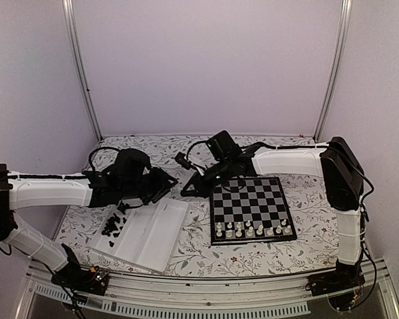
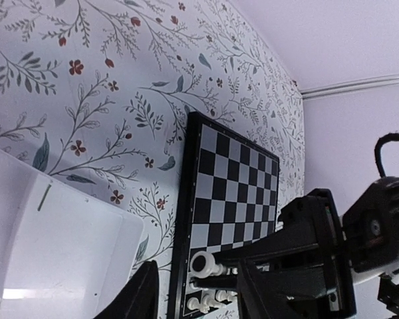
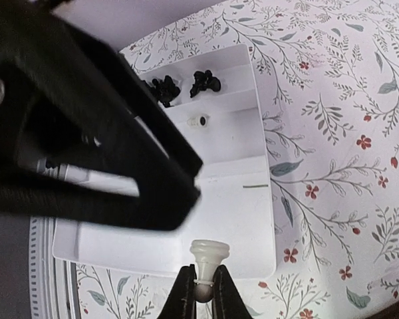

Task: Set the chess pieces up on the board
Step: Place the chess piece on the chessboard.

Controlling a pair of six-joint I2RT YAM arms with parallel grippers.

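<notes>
Right claw (image 3: 205, 292) clenched on white piece (image 3: 209, 256), over tray (image 3: 239, 199). Left claw (image 1: 163, 186) parted, empty. Step: carry to board (image 1: 253, 196). Next: set upright on free near-row square.

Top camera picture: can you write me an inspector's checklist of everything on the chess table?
Surface: flowery tablecloth, lying flat.
Job's things: board with cream-white pieces along its near edge; black pieces heaped in a white tray.
Clutter: nothing seen.
Grippers: right gripper shut on a cream-white piece; left gripper open, holding nothing.
Cables: black loops by both wrists.
Surroundings: plain walls, metal posts.
</notes>
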